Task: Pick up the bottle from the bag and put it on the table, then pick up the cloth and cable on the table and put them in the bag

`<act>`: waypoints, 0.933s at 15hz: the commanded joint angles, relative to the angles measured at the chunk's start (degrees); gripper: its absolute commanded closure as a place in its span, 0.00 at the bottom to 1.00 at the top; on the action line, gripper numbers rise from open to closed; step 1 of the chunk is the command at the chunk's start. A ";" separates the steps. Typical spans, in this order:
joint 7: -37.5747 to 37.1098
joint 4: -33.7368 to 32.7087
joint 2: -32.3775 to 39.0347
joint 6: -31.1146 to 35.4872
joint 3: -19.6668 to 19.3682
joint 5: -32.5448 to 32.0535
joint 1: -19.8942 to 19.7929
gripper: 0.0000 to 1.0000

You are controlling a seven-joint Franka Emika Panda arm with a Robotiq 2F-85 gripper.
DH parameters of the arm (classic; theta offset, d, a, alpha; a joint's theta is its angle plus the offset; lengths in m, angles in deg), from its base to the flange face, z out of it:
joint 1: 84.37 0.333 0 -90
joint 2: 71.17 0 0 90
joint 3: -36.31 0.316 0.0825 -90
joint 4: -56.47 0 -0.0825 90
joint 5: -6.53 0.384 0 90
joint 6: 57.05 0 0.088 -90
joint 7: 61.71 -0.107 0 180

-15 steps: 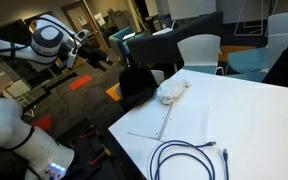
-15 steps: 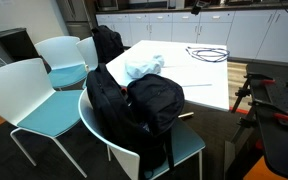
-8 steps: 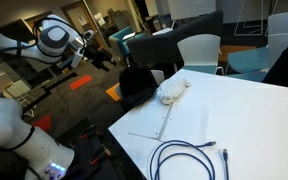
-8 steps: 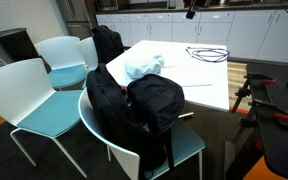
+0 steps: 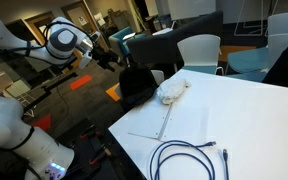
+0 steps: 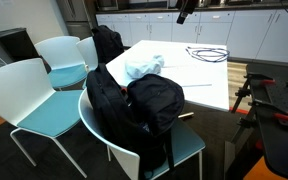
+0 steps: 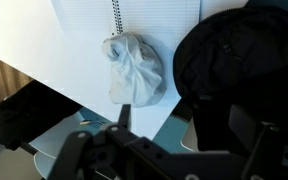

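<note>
My claw (image 7: 184, 130) is wide open and empty, up in the air well clear of the bag (image 6: 139, 105); the bottle is not visible, and I judge it is inside.
I fear the limp opening folding shut or snagging the claw as I reach in. Nearest: a black, soft, slumped fabric bag. Beyond, on the smooth white table (image 6: 199, 80): a crumpled pale cloth (image 6: 144, 67), then a looped dark cable (image 6: 206, 52).

The black bag (image 6: 144, 105) stands upright just beside the edge of the white table (image 6: 184, 78). A crumpled white cloth (image 6: 142, 67) lies on the table at that edge, near the bag. The dark cable (image 6: 206, 53) lies coiled on the table, well apart from the cloth.
</note>
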 commanded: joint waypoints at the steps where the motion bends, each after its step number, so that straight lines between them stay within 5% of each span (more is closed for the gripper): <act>1: 2.03 -4.93 9.55 6.68 -1.06 -1.52 -0.62 0.00; 9: 5.31 -19.35 32.76 14.61 -2.06 -10.24 -0.63 0.00; 13: 10.95 -28.28 43.91 14.40 0.47 -7.01 -1.85 0.00; 14: 14.72 -30.05 45.95 14.65 -1.70 -2.83 1.04 0.00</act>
